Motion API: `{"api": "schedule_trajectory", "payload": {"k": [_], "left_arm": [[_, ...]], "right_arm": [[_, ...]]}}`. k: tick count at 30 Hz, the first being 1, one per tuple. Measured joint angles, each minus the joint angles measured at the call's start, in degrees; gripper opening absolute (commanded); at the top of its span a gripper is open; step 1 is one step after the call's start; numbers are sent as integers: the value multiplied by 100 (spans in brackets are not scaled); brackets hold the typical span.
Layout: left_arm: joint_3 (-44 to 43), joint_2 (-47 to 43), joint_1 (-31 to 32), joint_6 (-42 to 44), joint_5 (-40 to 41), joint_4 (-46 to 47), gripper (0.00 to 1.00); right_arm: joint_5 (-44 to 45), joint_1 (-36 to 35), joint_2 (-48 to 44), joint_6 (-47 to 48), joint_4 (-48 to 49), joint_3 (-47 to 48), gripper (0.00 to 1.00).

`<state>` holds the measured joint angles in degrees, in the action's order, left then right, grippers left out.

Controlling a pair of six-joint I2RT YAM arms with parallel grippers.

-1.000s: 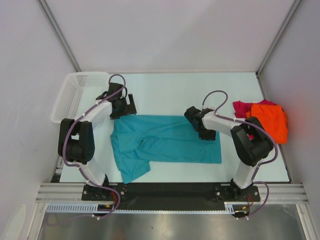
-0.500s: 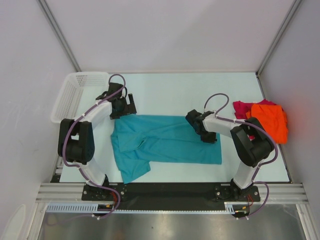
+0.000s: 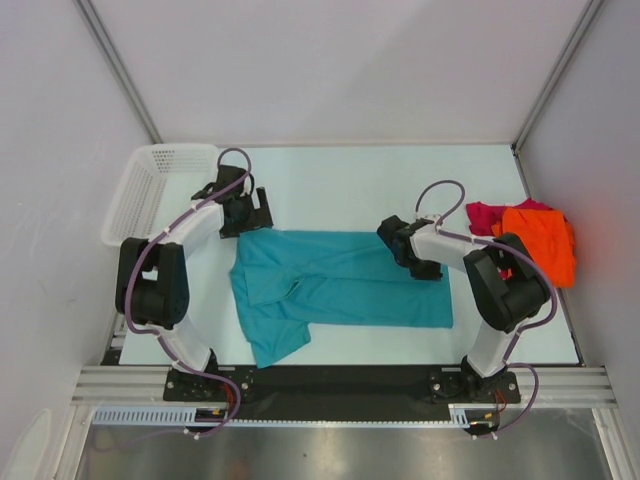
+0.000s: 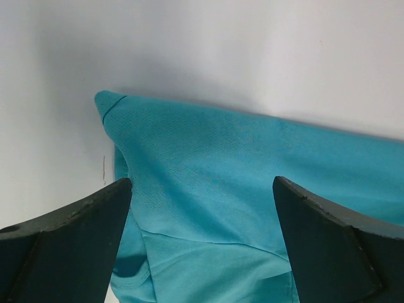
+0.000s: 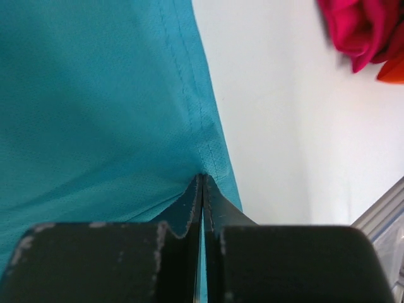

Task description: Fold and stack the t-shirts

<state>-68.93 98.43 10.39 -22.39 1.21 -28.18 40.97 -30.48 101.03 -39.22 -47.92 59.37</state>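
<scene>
The teal-blue t-shirt (image 3: 340,285) lies spread across the middle of the table, one sleeve toward the near edge. My right gripper (image 3: 420,265) is at the middle of its right edge. In the right wrist view the gripper (image 5: 202,180) is shut on the shirt's stitched hem (image 5: 205,142), with cloth pinched between the fingers. My left gripper (image 3: 255,222) hovers at the shirt's far left corner. It stands open (image 4: 202,233), with teal cloth (image 4: 221,164) below the gap. The orange t-shirt (image 3: 540,245) and the magenta-red t-shirt (image 3: 488,215) lie bunched at the right.
A white mesh basket (image 3: 150,185) stands at the far left corner of the table. The magenta-red shirt (image 5: 360,25) shows at the upper right of the right wrist view, across bare table. Grey walls close in the sides and back.
My right gripper has shut on the teal shirt's hem and moved right, dragging the shirt slightly rightward. The left arm has not moved.
</scene>
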Motion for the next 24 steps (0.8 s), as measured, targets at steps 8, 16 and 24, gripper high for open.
{"api": "schedule_trajectory", "payload": {"k": [8, 16, 24], "left_arm": [[0, 0, 0, 2, 0, 2, 100], [0, 0, 0, 2, 0, 2, 100], [0, 0, 0, 2, 0, 2, 99]], "right_arm": [[496, 35, 192, 92, -173, 599, 0], [1060, 28, 345, 44, -505, 782, 0], [1268, 133, 345, 50, -599, 780, 0]]}}
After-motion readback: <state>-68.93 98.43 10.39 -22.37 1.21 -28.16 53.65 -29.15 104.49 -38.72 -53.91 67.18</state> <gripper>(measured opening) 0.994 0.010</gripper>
